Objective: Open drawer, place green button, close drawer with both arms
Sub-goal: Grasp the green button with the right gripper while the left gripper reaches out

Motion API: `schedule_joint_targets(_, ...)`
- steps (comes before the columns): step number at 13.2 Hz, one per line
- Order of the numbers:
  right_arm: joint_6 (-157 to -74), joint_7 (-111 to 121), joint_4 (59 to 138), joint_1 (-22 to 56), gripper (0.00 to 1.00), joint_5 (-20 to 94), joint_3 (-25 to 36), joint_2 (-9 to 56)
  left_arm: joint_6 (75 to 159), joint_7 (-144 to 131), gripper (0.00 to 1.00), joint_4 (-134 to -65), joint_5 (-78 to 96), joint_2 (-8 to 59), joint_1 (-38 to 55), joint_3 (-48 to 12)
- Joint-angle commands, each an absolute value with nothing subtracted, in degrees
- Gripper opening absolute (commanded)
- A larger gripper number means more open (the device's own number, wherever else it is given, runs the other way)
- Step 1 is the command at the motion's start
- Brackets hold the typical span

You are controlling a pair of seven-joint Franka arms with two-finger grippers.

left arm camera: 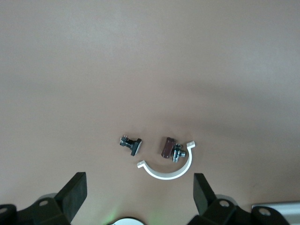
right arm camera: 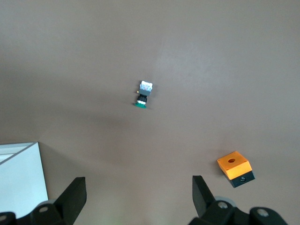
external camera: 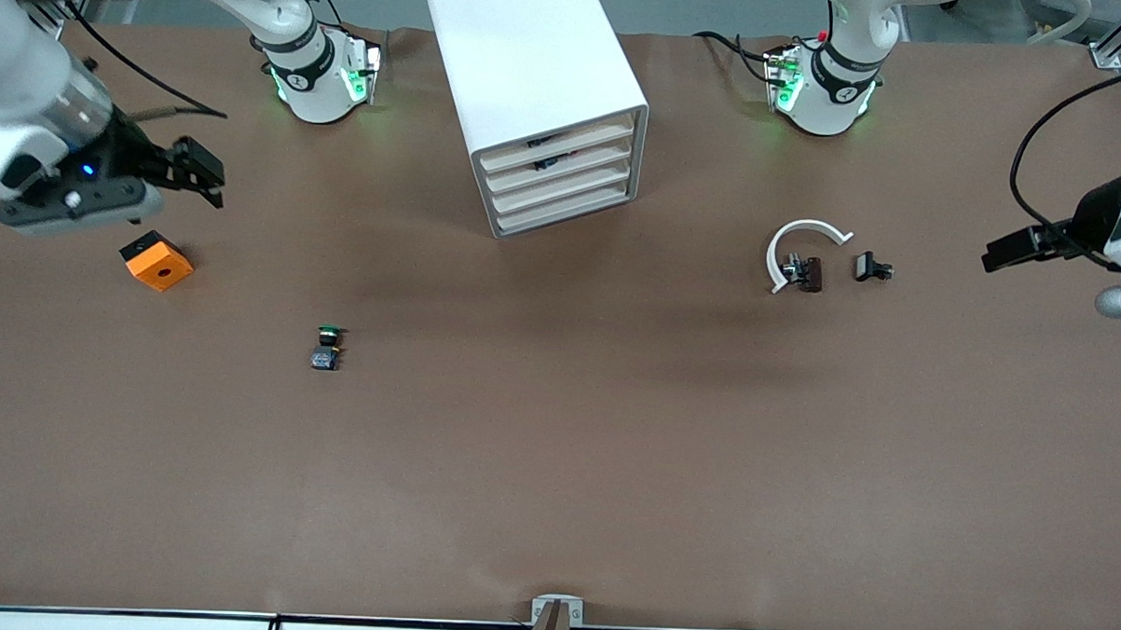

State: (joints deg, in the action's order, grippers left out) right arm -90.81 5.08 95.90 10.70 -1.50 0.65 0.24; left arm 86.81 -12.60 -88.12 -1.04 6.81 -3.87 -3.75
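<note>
The button (external camera: 327,347), a green cap on a dark body, lies on the brown table, nearer the front camera than the white drawer cabinet (external camera: 540,100), toward the right arm's end. It also shows in the right wrist view (right arm camera: 143,95). All the cabinet's drawers are shut. My right gripper (external camera: 197,172) is open and empty in the air beside the orange cube (external camera: 156,261); its own view shows the fingers wide apart (right arm camera: 138,190). My left gripper (external camera: 1001,251) is open and empty over the left arm's end of the table, fingers wide apart (left arm camera: 139,187).
The orange cube (right arm camera: 236,168) has a round hole on top. A white C-shaped ring (external camera: 801,249) and two small dark clip parts (external camera: 804,272) (external camera: 872,267) lie toward the left arm's end; they also show in the left wrist view (left arm camera: 168,171). A cabinet corner (right arm camera: 18,173) shows in the right wrist view.
</note>
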Motion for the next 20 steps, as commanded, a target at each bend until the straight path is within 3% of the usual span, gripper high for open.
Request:
schedule_joint_targets(1,-93.67,4.48,94.83,10.99,1.00,-1.85,0.88,7.10,88.76,-14.24,1.00,-86.13,-1.58,10.45,-3.52,-3.87)
schedule_joint_targets(5,-100.17,4.48,96.32,10.64,1.00,-1.76,0.97,12.82,91.84,-24.83,1.00,-86.04,-0.79,16.07,-3.17,-4.04)
schedule_joint_targets(9,-111.69,4.31,101.68,9.58,1.00,-1.58,0.97,16.52,91.85,-40.93,1.00,-85.96,-0.70,23.18,-1.85,-4.57)
schedule_joint_targets(15,-128.02,1.93,109.15,8.97,1.00,0.79,1.05,22.31,91.85,-59.03,1.00,-80.60,1.49,35.58,2.54,-4.57)
schedule_joint_targets(20,-132.79,-2.63,110.47,9.31,1.00,1.14,0.97,27.68,91.85,-72.38,1.00,-80.16,3.95,40.07,7.02,-4.57)
